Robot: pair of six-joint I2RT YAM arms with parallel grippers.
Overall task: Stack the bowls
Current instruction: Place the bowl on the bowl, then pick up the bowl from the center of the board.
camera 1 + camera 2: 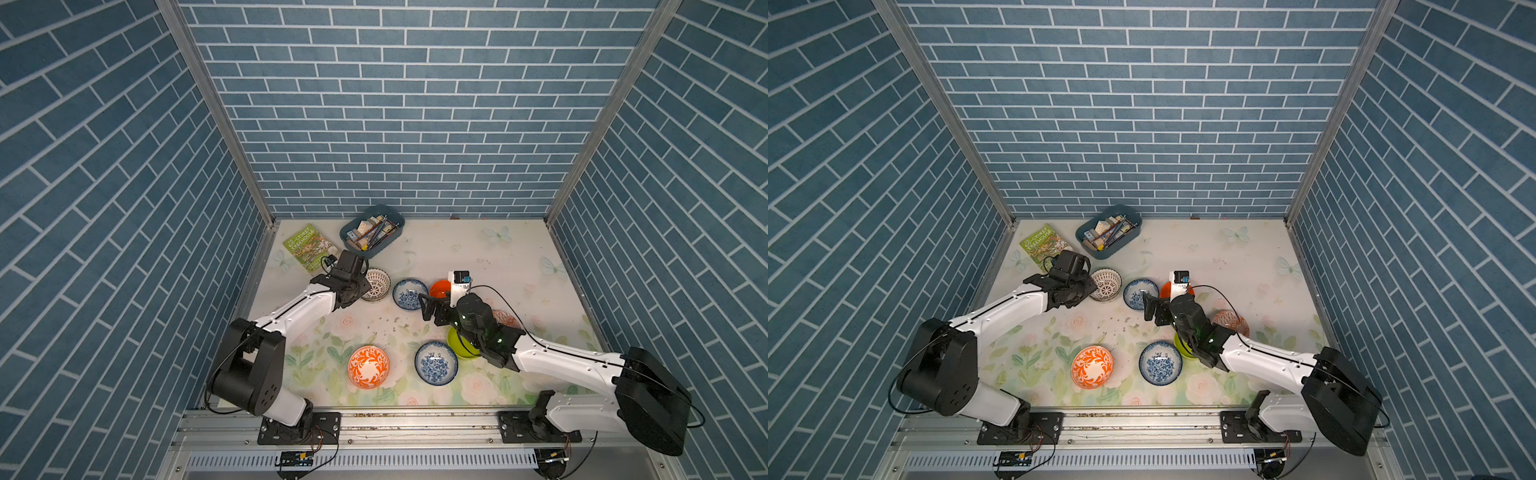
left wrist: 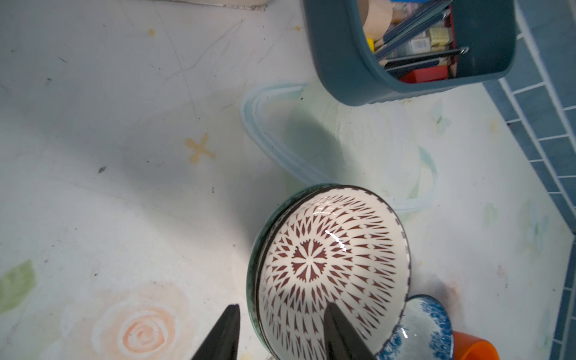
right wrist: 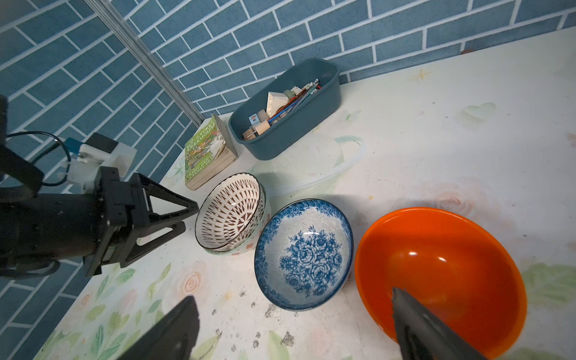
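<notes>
Eight bowls sat on the counter (image 1: 498,257). The lattice bowl (image 2: 333,258) lay nested in the grey-green bowl (image 3: 243,250), near the book (image 3: 202,152) and the pencil tray (image 3: 299,131). The left pincer (image 2: 280,307) was spread, both fingers outside the lattice bowl, near the rim without pinching it. Just beside that pair sat a blue flowered bowl (image 3: 304,255), and just beside it the plain orange bowl (image 3: 436,265). The right pincer (image 3: 293,294) was spread wide and held nothing, one finger over the orange bowl's inside, the other over bare counter. Toward the front edge stood an orange-and-white bowl (image 1: 368,367) and a second blue flowered bowl (image 1: 436,363), apart from each other. The lime bowl (image 1: 459,345) and another orange-and-white bowl (image 1: 505,319) showed only partly beneath the right arm.
</notes>
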